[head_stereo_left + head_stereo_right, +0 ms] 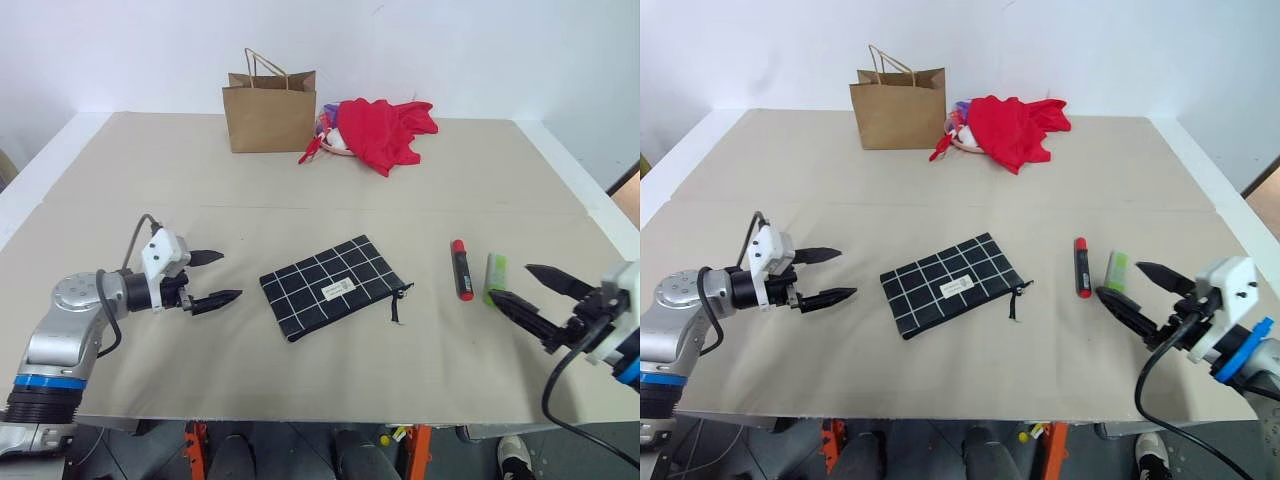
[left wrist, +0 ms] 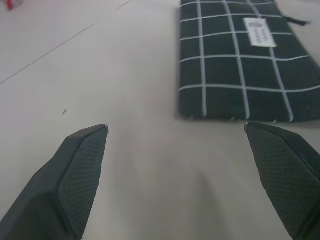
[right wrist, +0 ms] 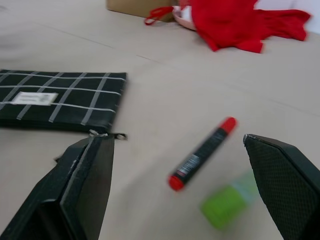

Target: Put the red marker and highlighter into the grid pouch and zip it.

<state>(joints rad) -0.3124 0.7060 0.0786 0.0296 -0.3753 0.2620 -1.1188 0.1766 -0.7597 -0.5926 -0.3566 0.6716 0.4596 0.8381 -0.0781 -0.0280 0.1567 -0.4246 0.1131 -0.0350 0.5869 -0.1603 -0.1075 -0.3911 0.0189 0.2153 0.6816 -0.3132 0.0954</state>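
Both hands gape wide and empty: left hand left of the flat black grid-lined fabric pouch, right hand beside the stubby light-green highlighter. The slim red marker lies alongside; a careless close could roll either pen away.

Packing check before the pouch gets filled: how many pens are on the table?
2: red marker right of the grid pouch, highlighter just beyond it.

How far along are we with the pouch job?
Nothing done yet. The slim red marker and stubby green highlighter lie on the table beside the flat black grid pouch. Both grippers are open and empty: left gripper, right gripper near the highlighter. Loading and zipping remain.
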